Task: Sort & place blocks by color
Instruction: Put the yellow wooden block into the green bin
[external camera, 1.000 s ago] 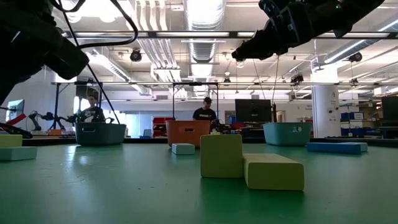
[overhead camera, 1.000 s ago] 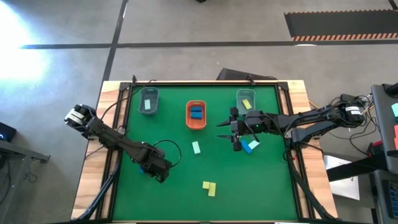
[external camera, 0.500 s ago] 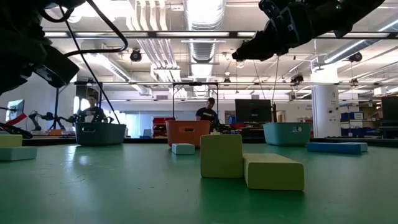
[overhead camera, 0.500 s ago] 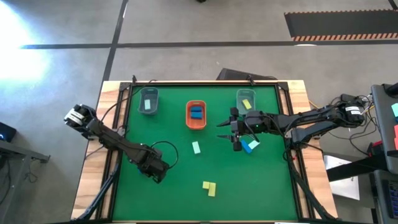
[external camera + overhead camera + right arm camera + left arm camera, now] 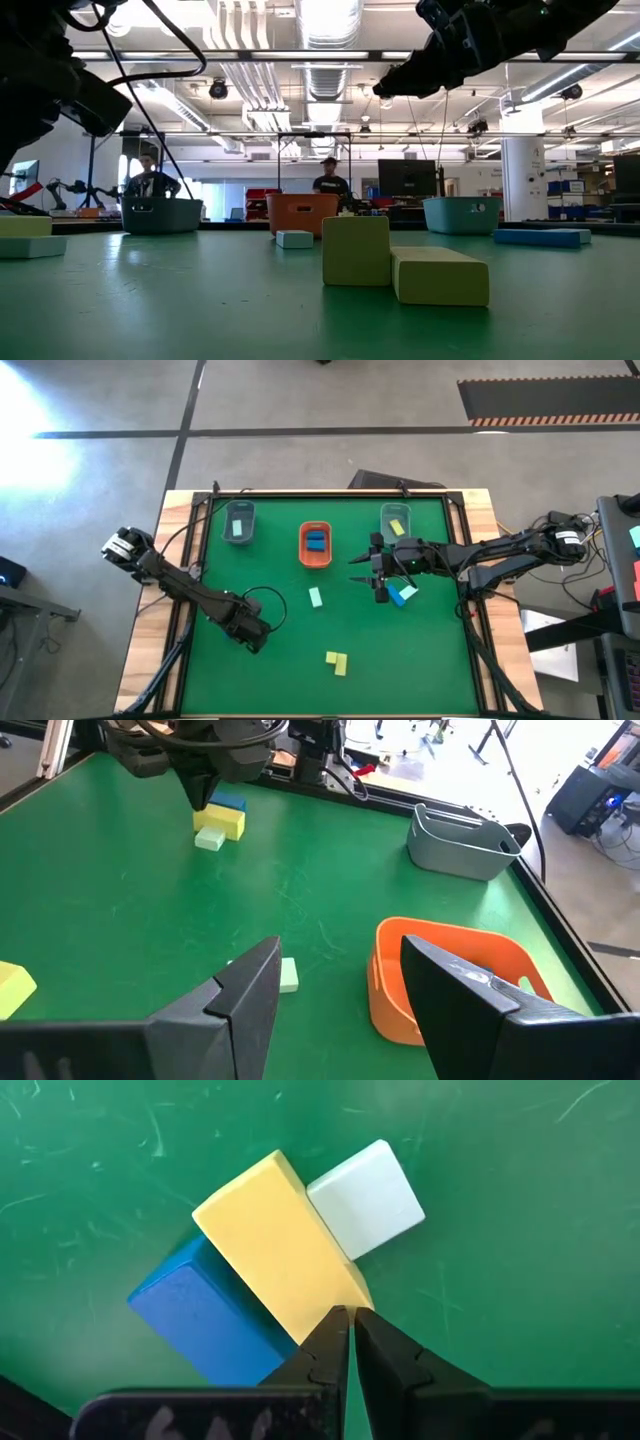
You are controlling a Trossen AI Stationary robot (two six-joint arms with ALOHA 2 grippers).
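My left gripper (image 5: pixel 350 1320) is shut and hovers over a cluster of three touching blocks near the table's left side: a yellow block (image 5: pixel 280 1265), a blue block (image 5: pixel 195 1310) and a mint block (image 5: pixel 365 1200). In the high view the left gripper (image 5: pixel 250 632) hides them. My right gripper (image 5: pixel 340 1010) is open in the air right of the orange tray (image 5: pixel 315 545), with a blue block (image 5: pixel 403 595) lying just beside it. A mint block (image 5: pixel 316 597) lies mid-table. Two yellow blocks (image 5: pixel 337 661) lie together near the near edge.
Three trays stand along the far edge. The left grey tray (image 5: pixel 239 522) holds a mint block, the orange tray holds two blue blocks, and the right grey tray (image 5: pixel 395 520) holds a yellow block. Green mat lies open between the scattered blocks. People stand beyond the table.
My left gripper has shifted slightly sideways above the block cluster. My right arm has kept still.
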